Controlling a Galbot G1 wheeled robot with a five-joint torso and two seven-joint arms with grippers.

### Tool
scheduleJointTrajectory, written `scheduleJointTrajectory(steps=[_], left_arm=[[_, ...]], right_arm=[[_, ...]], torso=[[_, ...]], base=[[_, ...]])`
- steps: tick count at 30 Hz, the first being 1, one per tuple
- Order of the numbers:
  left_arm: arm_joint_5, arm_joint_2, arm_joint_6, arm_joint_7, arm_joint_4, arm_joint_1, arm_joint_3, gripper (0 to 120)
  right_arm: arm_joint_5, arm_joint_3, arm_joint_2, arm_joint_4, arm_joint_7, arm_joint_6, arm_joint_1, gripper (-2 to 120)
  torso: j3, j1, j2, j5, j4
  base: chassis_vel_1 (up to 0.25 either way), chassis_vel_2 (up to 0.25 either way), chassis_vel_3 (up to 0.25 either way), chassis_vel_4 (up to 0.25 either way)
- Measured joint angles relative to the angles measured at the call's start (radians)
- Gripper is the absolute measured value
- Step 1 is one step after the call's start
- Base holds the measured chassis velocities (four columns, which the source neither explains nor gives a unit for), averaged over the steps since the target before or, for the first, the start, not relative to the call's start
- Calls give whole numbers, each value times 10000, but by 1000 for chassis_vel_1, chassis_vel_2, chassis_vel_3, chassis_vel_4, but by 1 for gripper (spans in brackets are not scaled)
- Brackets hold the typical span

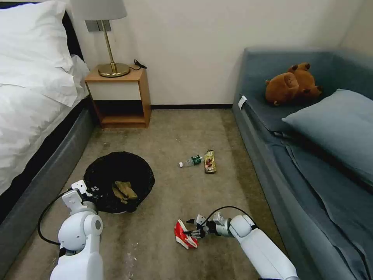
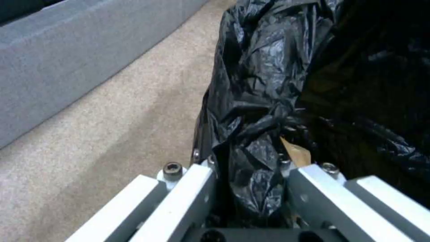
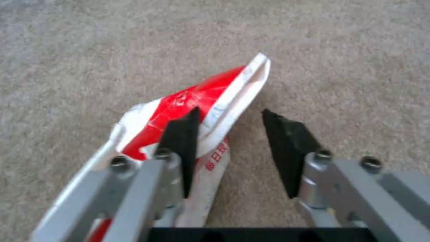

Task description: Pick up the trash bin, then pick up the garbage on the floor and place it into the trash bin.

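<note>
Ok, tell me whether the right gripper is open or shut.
Open. The right gripper has a clear gap between its black fingertips, one edge of the red-and-white wrapper lying between them on the carpet.

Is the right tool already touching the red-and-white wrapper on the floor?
Touching. In the right wrist view one black finger of the open right tool lies against the red-and-white wrapper; the other finger stands over bare carpet.

One trash bin, one brown paper bag, one red-and-white wrapper, one bottle, one snack wrapper.
</note>
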Motion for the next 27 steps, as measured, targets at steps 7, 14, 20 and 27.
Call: scheduleJointTrajectory(steps=[7, 14, 20, 27], left_arm=[[7, -3, 0, -4, 6, -13, 2, 3], [15, -9, 1, -9, 17, -17, 5, 3], [18, -8, 0, -13, 22, -20, 5, 3], [21, -4, -18, -14, 61, -21, -12, 3]], right_arm=[[14, 26, 14, -50, 56, 66, 23, 11], [47, 60, 18, -71, 132, 106, 108, 0], [64, 90, 27, -94, 210, 169, 152, 0], [380, 139, 12, -16, 383, 221, 228, 0]], torso=[[1, 0, 0, 1, 1], [1, 0, 0, 1, 0], [1, 0, 0, 1, 0], [1, 0, 0, 1, 0]], base=[[0, 0, 0, 0], [0, 0, 0, 0], [0, 0, 0, 0], [0, 0, 0, 0]])
